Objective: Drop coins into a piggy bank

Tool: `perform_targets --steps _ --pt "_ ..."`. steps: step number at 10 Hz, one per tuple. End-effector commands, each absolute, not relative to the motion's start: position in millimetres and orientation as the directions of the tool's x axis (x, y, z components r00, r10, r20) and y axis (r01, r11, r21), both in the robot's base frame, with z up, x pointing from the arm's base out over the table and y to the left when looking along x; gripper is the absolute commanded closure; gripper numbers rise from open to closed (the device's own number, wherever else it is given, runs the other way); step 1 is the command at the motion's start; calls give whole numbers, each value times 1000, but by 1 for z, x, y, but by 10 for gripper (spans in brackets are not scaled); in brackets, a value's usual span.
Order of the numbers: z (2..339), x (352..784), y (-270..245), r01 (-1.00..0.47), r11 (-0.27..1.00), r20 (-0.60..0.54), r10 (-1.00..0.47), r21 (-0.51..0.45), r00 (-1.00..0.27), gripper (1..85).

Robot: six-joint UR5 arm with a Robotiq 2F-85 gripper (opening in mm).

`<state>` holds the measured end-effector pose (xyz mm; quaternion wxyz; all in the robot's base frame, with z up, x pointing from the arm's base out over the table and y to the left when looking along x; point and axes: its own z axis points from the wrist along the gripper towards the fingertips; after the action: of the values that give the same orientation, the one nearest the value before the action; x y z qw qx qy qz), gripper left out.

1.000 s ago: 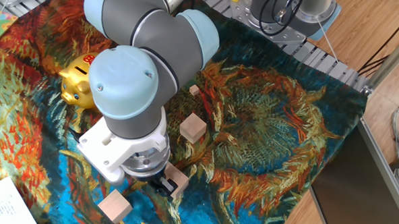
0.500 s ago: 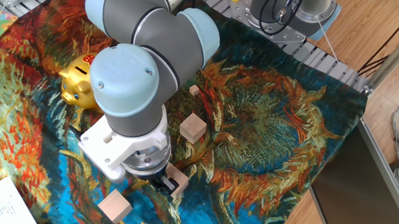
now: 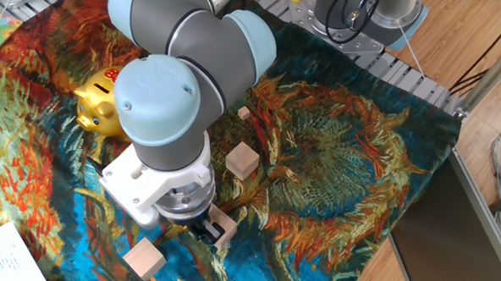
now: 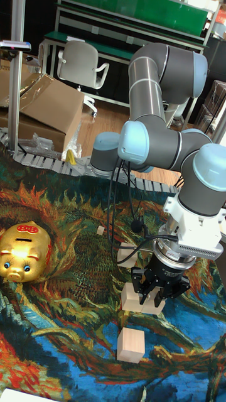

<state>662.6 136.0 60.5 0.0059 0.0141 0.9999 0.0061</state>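
The pincer (image 4: 152, 295) points down over a pale wooden block (image 4: 142, 299), its dark fingers (image 4: 139, 284) low at the block's top; whether they clamp it cannot be told. A second block (image 4: 130, 344) lies just in front, a third (image 3: 242, 160) behind. The gold piggy bank (image 4: 26, 252) stands well apart on the sunflower-patterned cloth (image 3: 343, 161) covering the desk.

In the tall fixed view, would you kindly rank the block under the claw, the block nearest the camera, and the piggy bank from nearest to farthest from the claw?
1. Block under the claw, directly below the claw.
2. Block nearest the camera, lower on the cloth.
3. Piggy bank, far left.
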Motion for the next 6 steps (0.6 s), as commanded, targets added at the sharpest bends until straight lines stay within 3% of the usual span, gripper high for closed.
perform_targets --steps 1,6 --pt "60 663 136 25 999 -13 25 20 -1000 490" --pt "59 661 138 19 1000 -12 19 12 -1000 490"
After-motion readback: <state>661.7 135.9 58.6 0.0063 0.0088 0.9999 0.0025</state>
